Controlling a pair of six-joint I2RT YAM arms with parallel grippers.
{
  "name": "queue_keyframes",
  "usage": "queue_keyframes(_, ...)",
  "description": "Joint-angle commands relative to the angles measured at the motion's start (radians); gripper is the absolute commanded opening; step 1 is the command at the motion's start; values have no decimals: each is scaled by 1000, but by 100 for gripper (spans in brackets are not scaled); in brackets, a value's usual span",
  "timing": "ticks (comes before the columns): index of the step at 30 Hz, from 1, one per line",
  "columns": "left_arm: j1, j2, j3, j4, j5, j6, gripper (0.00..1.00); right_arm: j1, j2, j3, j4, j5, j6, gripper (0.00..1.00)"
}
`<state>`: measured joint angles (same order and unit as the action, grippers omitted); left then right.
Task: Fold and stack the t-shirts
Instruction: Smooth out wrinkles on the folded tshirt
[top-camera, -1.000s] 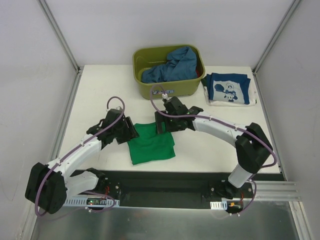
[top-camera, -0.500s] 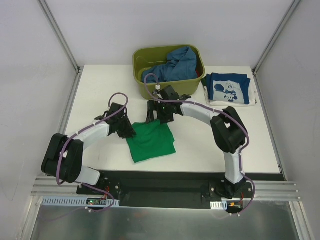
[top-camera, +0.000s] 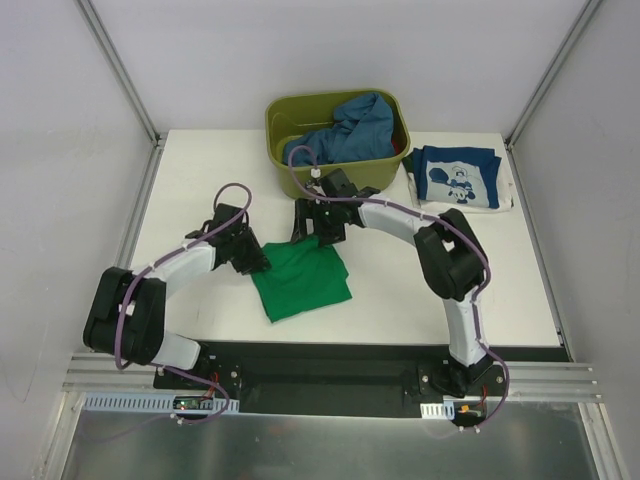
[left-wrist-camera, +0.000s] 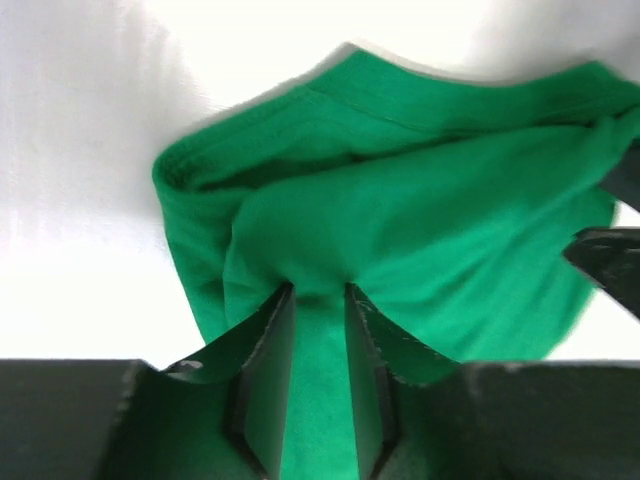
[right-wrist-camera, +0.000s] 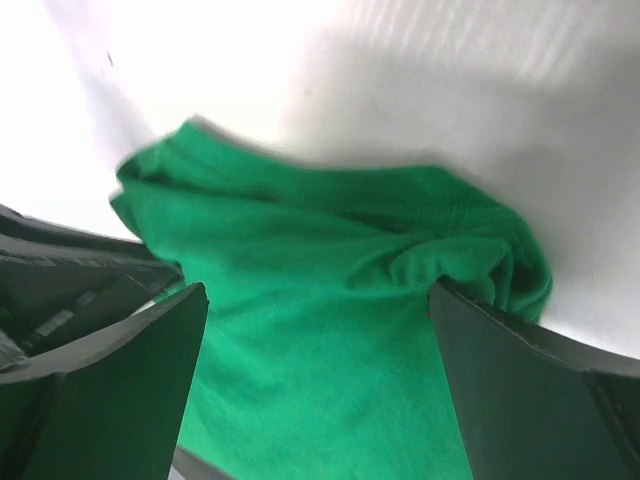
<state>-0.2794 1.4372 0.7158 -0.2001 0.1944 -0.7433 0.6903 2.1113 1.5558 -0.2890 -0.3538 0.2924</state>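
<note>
Three t-shirts lie on a white table (top-camera: 200, 190), and part of each is concealed. The green t-shirt (top-camera: 300, 282), a plain bright knit folded into a rough rectangle, sits midway along the table's near edge. In the top view both grippers cover its far edge.

The left gripper (left-wrist-camera: 315, 290) is slightly open over the far left corner of the green t-shirt. Its wrist view shows two dark fingers slightly apart over the cloth, with soft folds and a stitched hem fanning out beyond them. The right gripper (right-wrist-camera: 315, 290) stands spread wide over the far right corner, one finger on each side of a bunched, hemmed fold. It grasps nothing. In both wrist views the table is washed out to white, so its surface texture cannot be made out.

The blue t-shirt (top-camera: 345, 135), crumpled and unfolded, fills a rounded olive plastic tub (top-camera: 375, 175) at the middle of the far edge. The tub wall hides its lower part. The navy t-shirt (top-camera: 458, 180) lies folded flat at the far right corner, cartoon print upward. It rests on a white layer (top-camera: 508, 190), and what that layer is cannot be told.
</note>
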Motion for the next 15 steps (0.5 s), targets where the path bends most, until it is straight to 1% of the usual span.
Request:
queue_keyframes(1, 11, -176, 59, -1, 71, 38, 37, 18, -252, -11, -99, 97, -124, 97)
queue_keyframes(2, 11, -217, 63, -4, 73, 39, 49, 24, -340, -16, -113, 128, -143, 97)
queue_keyframes(3, 11, -306, 62, -7, 71, 39, 62, 47, -387, -35, -122, 157, -166, 97)
queue_keyframes(4, 11, -354, 59, -16, 63, 38, 81, 61, -433, -54, -125, 220, -177, 97)
queue_keyframes(5, 11, -400, 50, -25, 60, 36, 89, 74, -524, -80, -122, 257, -182, 97)
queue_keyframes(6, 11, -493, 44, -51, 51, 38, 97, 96, -569, -107, -121, 294, -179, 97)
queue_keyframes(7, 11, -538, 37, -68, 42, 41, 99, 100, -612, -178, -105, 340, -162, 97)
queue_keyframes(8, 11, -582, 28, -88, 16, 44, 99, 97, -690, -215, -96, 348, -154, 97)
queue_keyframes(9, 11, -660, 24, -132, 2, 45, 99, 91, -724, -249, -92, 398, -138, 97)
queue_keyframes(10, 11, -696, 16, -156, -18, 45, 99, 84, -755, -322, -94, 453, -103, 97)
queue_keyframes(11, 11, -728, 5, -183, -59, 45, 99, 62, -795, -353, -95, 464, -85, 97)
queue_keyframes(12, 11, -782, 1, -206, -79, 45, 99, 43, -804, -382, -93, 454, -81, 97)
queue_keyframes(13, 11, -800, -7, -246, -101, 47, 99, 25, -810, -402, -98, 391, -81, 97)
queue_keyframes(14, 11, -817, -19, -261, -131, 48, 99, -9, -803, -433, -98, 363, -97, 97)
queue_keyframes(15, 11, -839, -27, -275, -147, 50, 99, -15, -795, -444, -98, 322, -105, 97)
